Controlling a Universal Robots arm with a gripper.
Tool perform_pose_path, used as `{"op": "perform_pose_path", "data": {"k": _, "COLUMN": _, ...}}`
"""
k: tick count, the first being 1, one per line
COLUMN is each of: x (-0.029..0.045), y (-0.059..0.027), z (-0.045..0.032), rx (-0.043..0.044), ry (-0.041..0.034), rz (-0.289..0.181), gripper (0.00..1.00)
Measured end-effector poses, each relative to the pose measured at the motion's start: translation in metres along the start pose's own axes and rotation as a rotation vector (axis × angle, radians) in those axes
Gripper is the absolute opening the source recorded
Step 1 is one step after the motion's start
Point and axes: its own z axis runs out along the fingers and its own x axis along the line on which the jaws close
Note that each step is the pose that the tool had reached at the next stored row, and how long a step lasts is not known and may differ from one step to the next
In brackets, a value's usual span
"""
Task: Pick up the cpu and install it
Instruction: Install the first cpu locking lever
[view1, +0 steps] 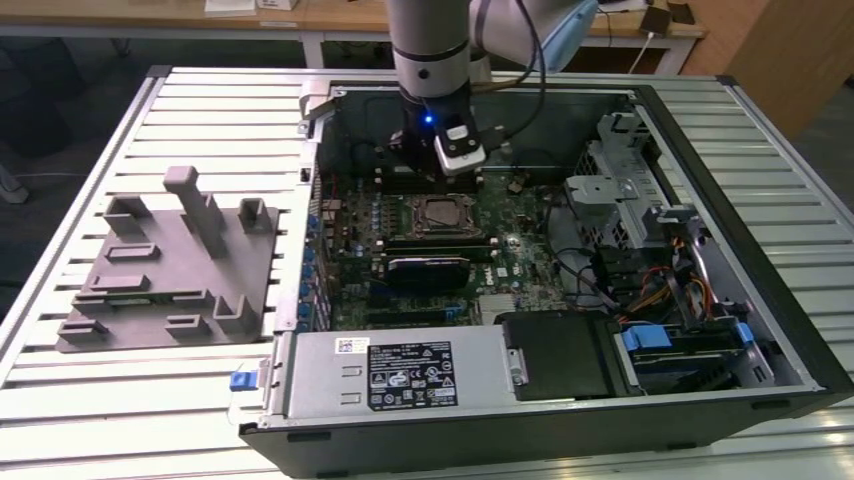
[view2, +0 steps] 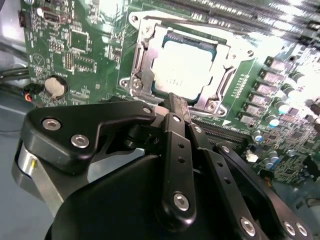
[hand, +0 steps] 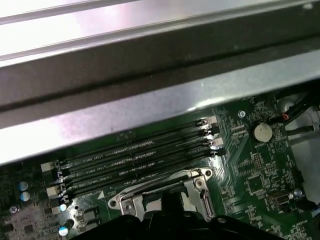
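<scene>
The cpu (view2: 186, 64), a flat square chip with a bright silvery top, lies in the socket on the green motherboard (view2: 75, 45), with the socket's metal bracket (view2: 141, 59) around it. In the exterior view the cpu (view1: 446, 213) sits mid-board inside the open computer case. My gripper (view1: 455, 166) hangs just behind the socket, a little above the board. In the second wrist view the gripper (view2: 178, 101) is shut with nothing between its black fingers, and its tip is at the socket's near edge. In the first wrist view the bracket (hand: 196, 183) shows beside the memory slots (hand: 140, 159).
A grey moulded tray (view1: 174, 270) lies on the slatted table at the exterior view's left. Inside the case (view1: 747, 180) are a black finned block (view1: 427, 270), a power supply (view1: 387, 372) at the front, and a drive cage with cables (view1: 654, 260) at the right.
</scene>
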Motion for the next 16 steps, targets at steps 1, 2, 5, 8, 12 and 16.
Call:
{"op": "perform_pose_path", "data": {"k": 1, "x": -0.0003, "y": 0.0, "z": 0.0, "rx": 0.0071, "ry": 0.0015, "rz": 0.0, "gripper": 0.11}}
{"op": "perform_pose_path", "data": {"k": 2, "x": -0.0006, "y": 0.0, "z": 0.0001, "rx": 0.0149, "ry": 0.0034, "rz": -0.001, "gripper": 0.11}}
{"op": "perform_pose_path", "data": {"k": 5, "x": -0.0019, "y": 0.0002, "z": 0.0003, "rx": 0.0403, "ry": 0.018, "rz": -0.001, "gripper": 0.11}}
{"op": "perform_pose_path", "data": {"k": 8, "x": -0.0032, "y": 0.0005, "z": 0.0005, "rx": 0.0638, "ry": 0.0448, "rz": -0.001, "gripper": 0.11}}
{"op": "perform_pose_path", "data": {"k": 12, "x": -0.0036, "y": 0.0006, "z": 0.0006, "rx": 0.0721, "ry": 0.0575, "rz": -0.001, "gripper": 0.11}}
{"op": "perform_pose_path", "data": {"k": 16, "x": -0.0041, "y": 0.0008, "z": 0.0007, "rx": 0.0721, "ry": 0.0581, "rz": -0.001, "gripper": 0.11}}
